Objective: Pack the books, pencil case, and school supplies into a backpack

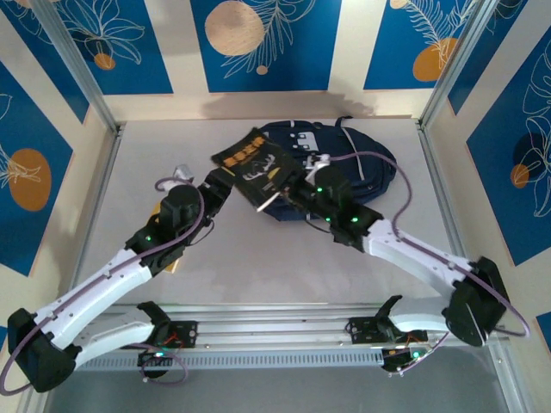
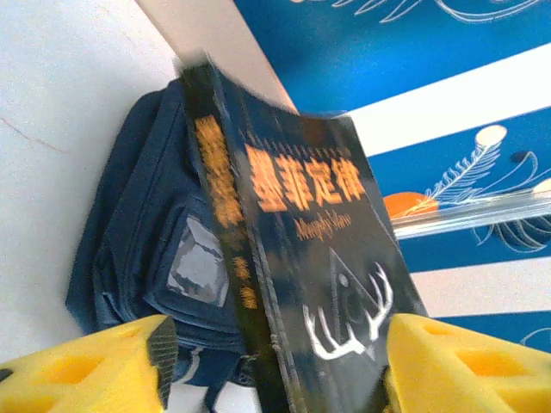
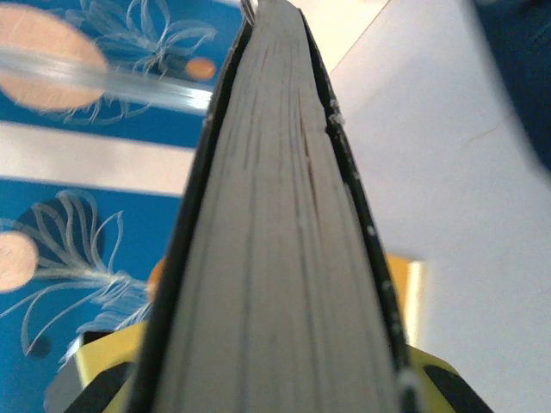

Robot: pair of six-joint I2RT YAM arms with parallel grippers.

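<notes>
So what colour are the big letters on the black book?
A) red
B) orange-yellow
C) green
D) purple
B: in the left wrist view the black book has big orange-yellow letters across its cover and down its spine.

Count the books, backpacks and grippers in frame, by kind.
Books: 2, black book, yellow book
Backpacks: 1, navy backpack
Grippers: 2, left gripper, right gripper
Total: 5
</notes>
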